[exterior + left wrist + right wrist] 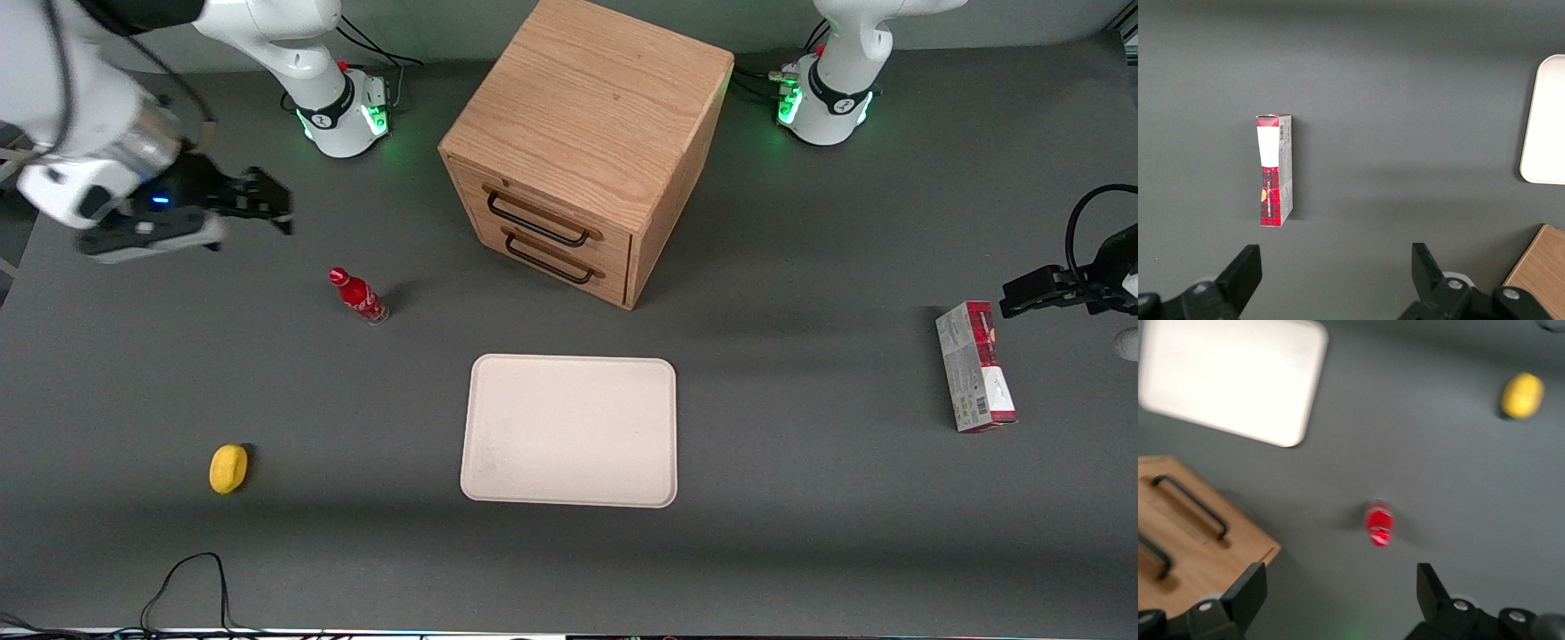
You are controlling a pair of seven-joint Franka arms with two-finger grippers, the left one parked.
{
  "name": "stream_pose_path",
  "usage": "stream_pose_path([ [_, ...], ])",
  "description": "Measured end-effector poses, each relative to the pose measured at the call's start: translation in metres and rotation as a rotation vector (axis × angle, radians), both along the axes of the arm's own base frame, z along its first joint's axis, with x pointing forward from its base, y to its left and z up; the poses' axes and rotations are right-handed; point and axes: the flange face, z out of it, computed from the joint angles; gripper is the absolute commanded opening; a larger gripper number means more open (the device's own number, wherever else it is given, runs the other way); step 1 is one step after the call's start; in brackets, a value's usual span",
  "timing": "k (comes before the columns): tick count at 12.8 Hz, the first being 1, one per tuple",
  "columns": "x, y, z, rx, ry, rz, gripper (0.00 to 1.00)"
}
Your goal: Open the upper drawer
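A: Where is the working arm's gripper [267,206], and why there?

B: It hangs above the table toward the working arm's end, well apart from the cabinet [587,142]. Its two fingers [1248,593] stand wide apart with nothing between them, which suits a start: I judge it is open so it can close around a thin pull.

A: And the upper drawer [542,213]?

B: It sits shut, flush in the cabinet's front, the higher of the two. Its black wire pull [537,219] lies just above the lower drawer's pull [548,258]. The cabinet stands mid-table, near the edge where the arm bases are, its front angled toward the working arm's end, likely so that arm can reach it.

A: Anything in the way?

B: A small red bottle [358,296] stands upright in front of the cabinet, between the gripper and the drawers, though nearer the front camera. The wrist view shows it directly below. I'd guess a low approach risks tipping it.

A: The rest?

B: A pale tray [569,430] lies nearer the front camera than the cabinet, a yellow object [228,468] lies toward the working arm's front corner, and a carton [975,366] toward the parked arm's end. None touch the cabinet.
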Motion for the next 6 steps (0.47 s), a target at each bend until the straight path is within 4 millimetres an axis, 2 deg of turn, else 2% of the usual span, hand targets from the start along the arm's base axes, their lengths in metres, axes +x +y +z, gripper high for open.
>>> stream_pose_path([
  [2,-0.008,0.082,-0.006,0.038,0.016,0.153,1.00],
  [3,-0.018,0.116,-0.005,0.061,0.020,0.223,1.00],
  [5,-0.047,0.173,0.000,0.100,0.035,0.365,1.00],
  [6,-0.061,0.193,-0.001,0.112,0.045,0.442,1.00],
])
